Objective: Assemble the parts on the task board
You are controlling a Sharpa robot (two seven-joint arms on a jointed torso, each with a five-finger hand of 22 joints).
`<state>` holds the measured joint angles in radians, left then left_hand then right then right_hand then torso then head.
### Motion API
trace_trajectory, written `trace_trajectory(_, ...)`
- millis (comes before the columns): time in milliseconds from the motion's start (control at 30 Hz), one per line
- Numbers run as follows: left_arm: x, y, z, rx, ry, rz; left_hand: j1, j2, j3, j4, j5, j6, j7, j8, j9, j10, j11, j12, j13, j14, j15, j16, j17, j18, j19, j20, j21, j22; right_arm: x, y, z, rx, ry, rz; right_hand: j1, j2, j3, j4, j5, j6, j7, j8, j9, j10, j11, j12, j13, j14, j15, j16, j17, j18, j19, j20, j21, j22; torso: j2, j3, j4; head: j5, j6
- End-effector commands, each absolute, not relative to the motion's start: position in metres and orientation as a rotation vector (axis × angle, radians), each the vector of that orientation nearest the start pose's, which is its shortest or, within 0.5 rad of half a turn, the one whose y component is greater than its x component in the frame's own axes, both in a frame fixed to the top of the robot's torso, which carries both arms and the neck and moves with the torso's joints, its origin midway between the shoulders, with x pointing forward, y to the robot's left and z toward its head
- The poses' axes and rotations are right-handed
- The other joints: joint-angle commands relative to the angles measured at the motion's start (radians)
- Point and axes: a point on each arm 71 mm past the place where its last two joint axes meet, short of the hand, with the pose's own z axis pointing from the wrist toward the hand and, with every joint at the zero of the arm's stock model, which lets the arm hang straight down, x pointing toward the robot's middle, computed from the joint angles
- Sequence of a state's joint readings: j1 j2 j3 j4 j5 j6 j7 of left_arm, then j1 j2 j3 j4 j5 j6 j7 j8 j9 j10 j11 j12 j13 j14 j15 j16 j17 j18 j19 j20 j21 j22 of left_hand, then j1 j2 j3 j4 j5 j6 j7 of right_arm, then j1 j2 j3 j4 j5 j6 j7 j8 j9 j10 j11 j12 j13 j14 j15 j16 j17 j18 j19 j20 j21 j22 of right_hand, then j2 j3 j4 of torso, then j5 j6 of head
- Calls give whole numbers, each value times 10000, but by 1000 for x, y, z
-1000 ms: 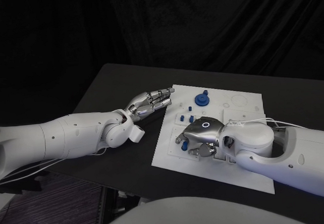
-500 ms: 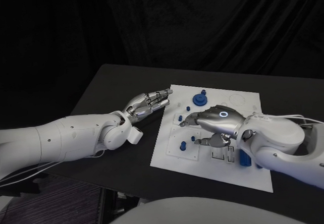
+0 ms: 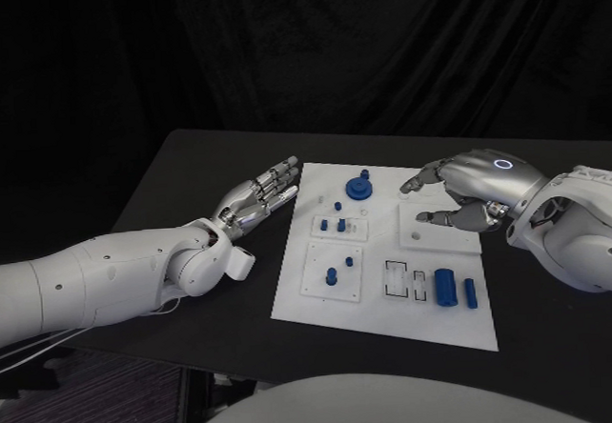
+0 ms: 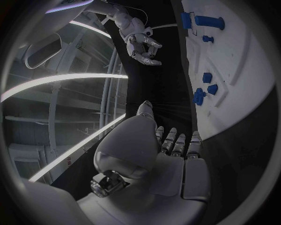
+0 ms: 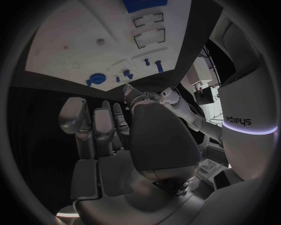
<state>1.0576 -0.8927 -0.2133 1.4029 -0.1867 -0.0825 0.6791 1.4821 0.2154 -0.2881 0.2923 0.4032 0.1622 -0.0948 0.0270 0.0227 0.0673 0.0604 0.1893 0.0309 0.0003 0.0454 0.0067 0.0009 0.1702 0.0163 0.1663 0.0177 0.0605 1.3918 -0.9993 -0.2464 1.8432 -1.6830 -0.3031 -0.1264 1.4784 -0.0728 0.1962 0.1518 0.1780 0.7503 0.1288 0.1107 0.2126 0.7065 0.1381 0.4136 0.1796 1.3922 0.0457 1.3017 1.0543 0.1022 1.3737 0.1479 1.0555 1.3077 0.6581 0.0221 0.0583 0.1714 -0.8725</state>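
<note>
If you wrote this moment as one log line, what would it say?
left hand: open beside board | right hand: empty above board | blue parts: lying on board

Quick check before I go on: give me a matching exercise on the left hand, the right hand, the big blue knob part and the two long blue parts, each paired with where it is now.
Things:
1. left hand
2. right hand
3. big blue knob part
4. two long blue parts

Places:
A. lying side by side near the task board's near right corner
B. raised over the board's far right part
C. standing at the board's far edge
D. open, beside the board's left edge

Pairs: 1-D, 2-B, 3-C, 4-A
</note>
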Motion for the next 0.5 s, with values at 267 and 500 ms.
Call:
trace_trajectory(267,443,246,-279,-8171,13881,-16776,-44,59,-82,1,-43,-963,-1104,-156,-109,-381,-156,-470,-71,-3,-61,-67,-9,84,-57,171,-72,-85,422,-234,-170,-2355,17459,4861,-686,94,-119,420,126,1966,-102,873,461,3592,-1024,3320,1829,385,-722,196,371,-129,331,-645,585,1463,-496,52,-316,-510,-2)
trace_trajectory(500,444,246,-279,-8130,13828,-16798,27,113,-41,-6,66,-894,-1058,-139,-94,-403,-229,-463,-69,-3,-60,-67,-9,83,-54,212,-70,-86,412,-251,-196,-1249,18739,3719,-2030,217,-641,1075,285,1983,-243,1716,1462,4402,-1077,8021,7756,402,-806,-18,172,-83,263,-768,265,1382,-705,46,-425,-972,-2)
